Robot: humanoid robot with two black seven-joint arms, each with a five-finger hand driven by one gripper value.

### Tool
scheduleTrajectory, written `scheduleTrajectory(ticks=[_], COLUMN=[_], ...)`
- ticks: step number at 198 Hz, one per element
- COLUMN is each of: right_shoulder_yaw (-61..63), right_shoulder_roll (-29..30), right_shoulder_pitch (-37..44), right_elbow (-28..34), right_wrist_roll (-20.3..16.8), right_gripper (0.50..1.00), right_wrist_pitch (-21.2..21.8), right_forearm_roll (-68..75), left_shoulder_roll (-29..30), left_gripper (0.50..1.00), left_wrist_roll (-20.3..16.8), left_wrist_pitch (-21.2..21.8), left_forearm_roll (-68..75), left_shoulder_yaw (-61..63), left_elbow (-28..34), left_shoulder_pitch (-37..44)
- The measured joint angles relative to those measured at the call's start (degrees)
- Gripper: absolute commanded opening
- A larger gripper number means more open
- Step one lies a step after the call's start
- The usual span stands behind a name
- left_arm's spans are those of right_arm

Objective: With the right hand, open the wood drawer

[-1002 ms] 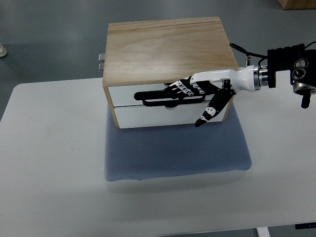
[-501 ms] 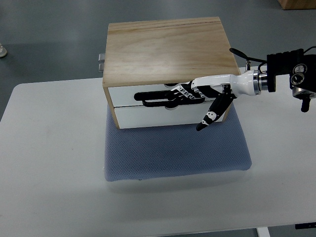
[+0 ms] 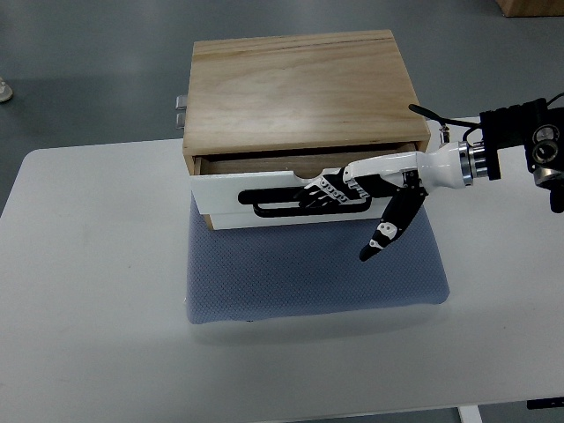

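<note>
The right hand [image 3: 348,188] lay across the white front of the upper drawer [image 3: 264,196], its arm reaching in from the right edge of the top view. Its fingers [image 3: 319,190] were curled into the black bar handle [image 3: 280,201] mounted on the drawer front, gripping it, while the thumb [image 3: 385,231] hung free, pointing down and away from the panel over the pad, touching nothing. The white forearm [image 3: 441,163] ran back to a black wrist unit [image 3: 520,141] at the picture's right side.

The upper drawer stood partly pulled out of the wood cabinet [image 3: 300,92], its front panel forward of the cabinet's face, and a dark gap showed between the panel's top edge and the cabinet top, with a strip of the drawer's wooden inner wall visible there. The drawer front hid whatever lay directly beneath it.

The cabinet sat on the rear part of a blue-grey pad [image 3: 308,273], which lay on the white table [image 3: 88,291]. Small metal fittings [image 3: 181,107] stuck out at the cabinet's left rear side. Grey floor [image 3: 88,70] lay beyond the table.
</note>
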Motion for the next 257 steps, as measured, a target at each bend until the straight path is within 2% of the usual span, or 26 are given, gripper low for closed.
scheduleTrajectory(ticks=[121, 257], right_shoulder_yaw=[0.4, 3.9], right_shoulder_roll=[-5.9, -7.0], right_shoulder_pitch=[-2.1, -2.6], right_elbow=[9.9, 9.9], right_wrist_roll=[0.0, 0.1], right_gripper=[0.952, 0.952], right_wrist_pitch=[0.0, -0.5], right_forearm_roll=[0.1, 0.8], left_shoulder_roll=[0.0, 0.0], left_gripper=[1.000, 1.000], left_wrist_roll=[0.0, 0.0], left_wrist_pitch=[0.0, 0.0], left_forearm_roll=[0.0, 0.0], left_shoulder_yaw=[0.0, 0.0], left_elbow=[0.0, 0.0], left_shoulder_pitch=[0.0, 0.0])
